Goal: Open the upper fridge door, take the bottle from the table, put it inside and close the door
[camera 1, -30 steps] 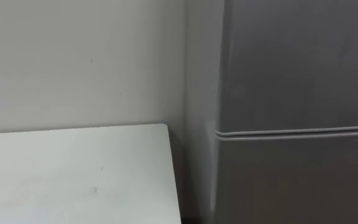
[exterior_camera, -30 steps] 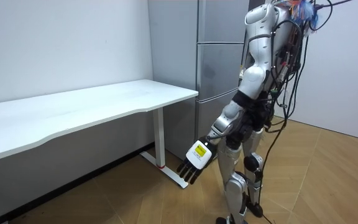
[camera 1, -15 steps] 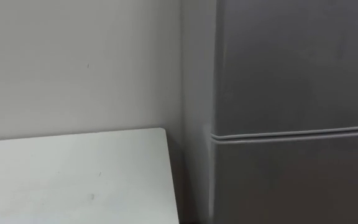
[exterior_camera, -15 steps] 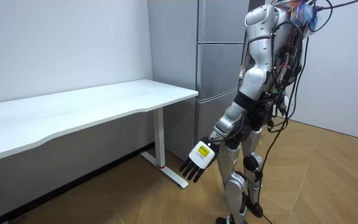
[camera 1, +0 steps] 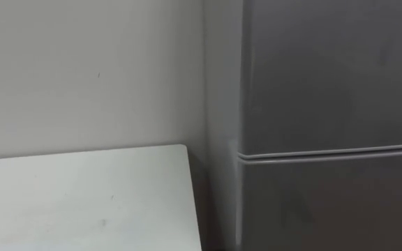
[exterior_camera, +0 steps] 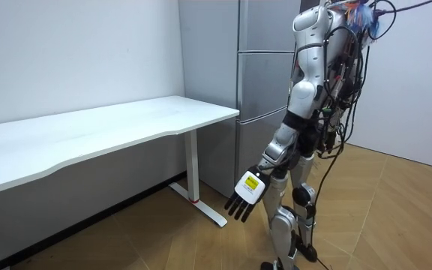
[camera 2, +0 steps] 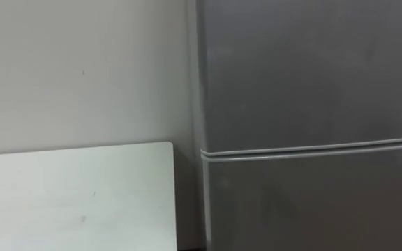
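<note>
Grey steel fills the scene — the fridge (exterior_camera: 265, 67) stands with both doors closed, the seam between upper and lower door (camera 1: 326, 152) running level, just right of the white counter (exterior_camera: 88, 131). The robot stands close before it, its left hand (exterior_camera: 247, 196) hanging low with fingers straight and spread, holding nothing; I cannot make out its right hand. I see no bottle — whether it sits behind the upper door or elsewhere, the closed fridge fits both. Any reach for that door should go to its edge, squarely.

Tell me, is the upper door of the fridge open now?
No, the upper door of the fridge is closed flush above the seam.
</note>
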